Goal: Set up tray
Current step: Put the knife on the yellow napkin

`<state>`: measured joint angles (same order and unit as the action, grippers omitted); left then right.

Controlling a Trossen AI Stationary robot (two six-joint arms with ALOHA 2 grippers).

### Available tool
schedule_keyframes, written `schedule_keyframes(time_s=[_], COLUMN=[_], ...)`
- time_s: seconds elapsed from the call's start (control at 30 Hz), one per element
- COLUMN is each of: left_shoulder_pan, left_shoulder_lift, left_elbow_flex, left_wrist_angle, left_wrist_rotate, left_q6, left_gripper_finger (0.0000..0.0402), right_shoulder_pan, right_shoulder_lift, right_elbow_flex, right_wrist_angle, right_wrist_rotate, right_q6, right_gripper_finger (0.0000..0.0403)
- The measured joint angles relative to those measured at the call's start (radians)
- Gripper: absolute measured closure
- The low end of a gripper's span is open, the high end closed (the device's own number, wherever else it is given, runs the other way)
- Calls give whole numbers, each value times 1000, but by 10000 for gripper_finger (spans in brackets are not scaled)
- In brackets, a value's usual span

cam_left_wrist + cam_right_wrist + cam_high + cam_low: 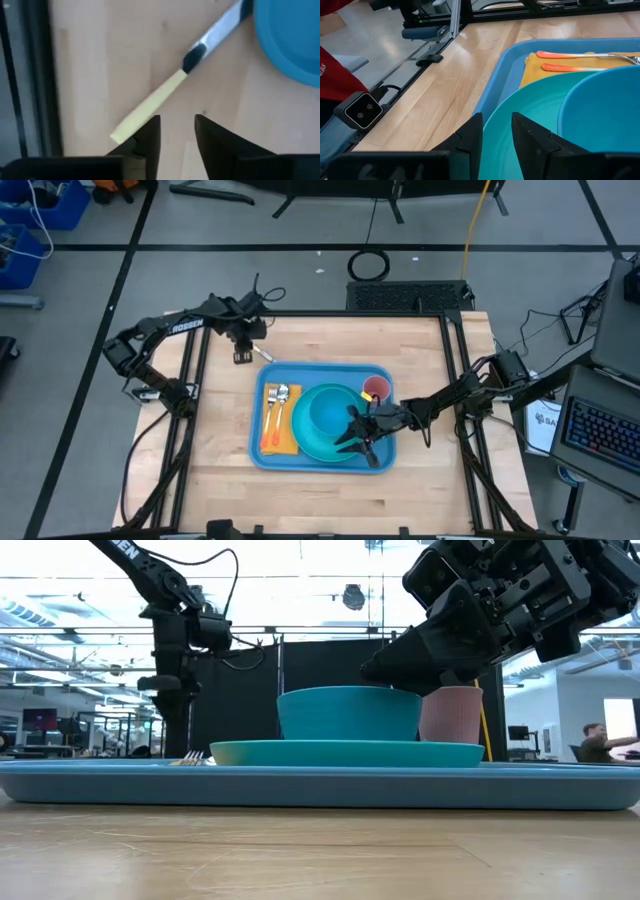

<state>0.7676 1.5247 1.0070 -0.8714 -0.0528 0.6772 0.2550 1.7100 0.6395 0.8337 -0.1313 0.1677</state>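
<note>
We see the large flat light-blue plastic tray (pixel 262 448) lying mid-bench on the pale wooden bench (pixel 330 492), already loaded: a round teal plate (pixel 300 437) carrying a teal bowl (pixel 325 412), a small pink cup (pixel 376 388) at one corner, and a yellow-orange napkin (pixel 284 442) bearing two orange-handled utensils (pixel 272 420). Just off the tray's far left corner lies a knife with a cream handle and silver blade (pixel 170 90), flat on the wood. The left end effector (pixel 177 131) hovers close above the handle's end, fingers parted narrowly with nothing between them. The right end effector (pixel 362 442) rests over the plate's rim beside the bowl, its fingers (pixel 470 137) a small gap apart and holding nothing.

We judge the knife to be the piece in hand; it is not yet on the tray. The next move calls for the left end effector to straddle the slim handle, close firmly, then lift and carry it onto the tray beside the other cutlery.
</note>
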Motion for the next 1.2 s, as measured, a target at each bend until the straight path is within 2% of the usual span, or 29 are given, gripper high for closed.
schedule_keyframes(time_s=[0.1, 0.27, 0.53, 0.67, 0.77, 0.9, 1.0, 1.2], left_shoulder_pan=[-5, -25, -40, -46, -52, -63, -60, -68], left_shoulder_lift=[24, 68, 109, 160, 165, 166, 167, 166], left_elbow_flex=[-26, -44, -47, -48, -48, -48, -48, -48], left_wrist_angle=[1, 37, 62, 78, 96, 80, 91, 131], left_wrist_rotate=[-6, -74, -117, -167, -188, -267, -250, -284], left_q6=[23, 35, 62, 74, 74, 82, 96, 146], left_gripper_finger=[252, 232, 231, 231, 231, 231, 231, 231], right_shoulder_pan=[0, 2, 2, 2, 2, 2, 2, 2], right_shoulder_lift=[0, 0, 0, 0, 0, 0, 0, 0], right_elbow_flex=[0, 0, 0, 0, 0, 0, 0, 0], right_wrist_angle=[0, -3, -9, -14, -17, -19, -23, -24], right_wrist_rotate=[-3, -4, -4, -4, -4, -4, -5, -5], right_q6=[0, 0, 0, -2, -3, -3, -3, -3], right_gripper_finger=[310, 310, 310, 310, 310, 310, 310, 310])
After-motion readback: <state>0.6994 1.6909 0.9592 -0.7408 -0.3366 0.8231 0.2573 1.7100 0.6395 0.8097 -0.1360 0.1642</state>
